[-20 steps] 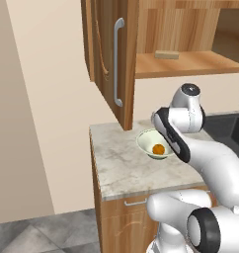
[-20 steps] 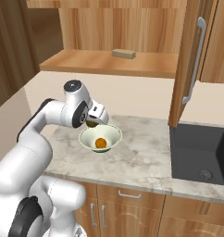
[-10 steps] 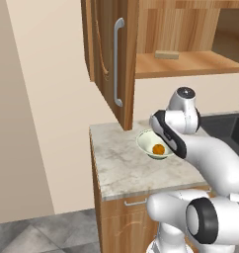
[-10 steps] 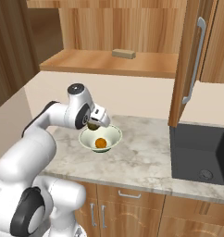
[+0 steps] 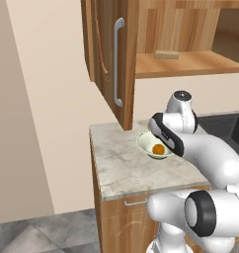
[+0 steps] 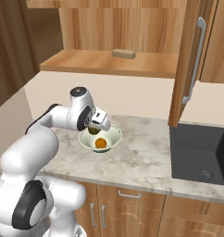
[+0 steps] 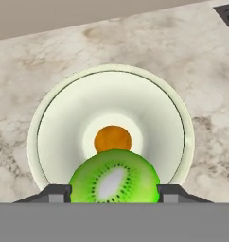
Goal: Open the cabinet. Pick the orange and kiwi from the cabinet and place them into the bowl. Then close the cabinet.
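Green kiwi (image 7: 114, 177) clamped in gripper (image 7: 114, 191), cut face toward camera, above bowl (image 7: 50, 127)

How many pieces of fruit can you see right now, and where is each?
2. The orange lies at the bottom of the bowl. The kiwi sits between the fingers, above the bowl's near rim.

A flat tan block (image 6: 123, 53) is lying alone on the open wooden shelf (image 6: 86, 62). Below, a marbled grey surface (image 5: 122, 168) is topping a lower wooden unit (image 6: 132, 215) with short silver handles. A dark sink (image 6: 199, 155) is sitting recessed at the surface's right end, over grey floor tiles (image 5: 37, 234).
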